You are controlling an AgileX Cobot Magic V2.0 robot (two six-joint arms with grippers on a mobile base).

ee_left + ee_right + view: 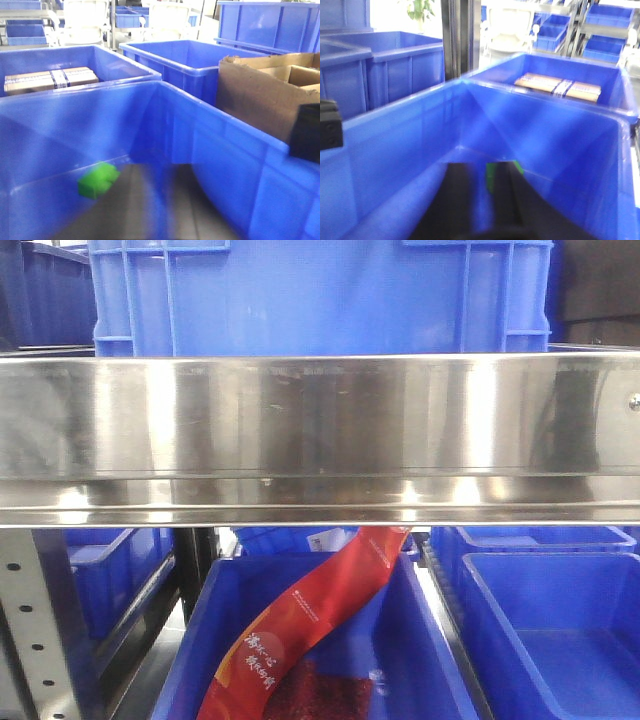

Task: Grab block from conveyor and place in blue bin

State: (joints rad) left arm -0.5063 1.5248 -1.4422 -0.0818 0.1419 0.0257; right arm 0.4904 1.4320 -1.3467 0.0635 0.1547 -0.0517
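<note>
A small green block (pixel 98 180) lies low inside the blue bin (pixel 235 150), near its far wall, blurred in the left wrist view. In the right wrist view my right gripper (pixel 479 167) hangs over the same blue bin (pixel 395 145). Its two black fingers stand apart with a strip of green showing between them. The green block (pixel 491 179) peeks out just past the right finger, partly hidden by it. At the bottom of the left wrist view there are only blurred grey streaks, so the left gripper's jaws are not readable. The conveyor (pixel 320 440) shows as a steel side rail with no block visible on it.
A torn cardboard box (pixel 265 95) stands right of the bin. A neighbouring blue bin holds taped brown packages (pixel 50 79). More blue bins (pixel 555 630) sit under the conveyor, one with a red packet (pixel 300 625). A big blue crate (pixel 320 295) stands behind the rail.
</note>
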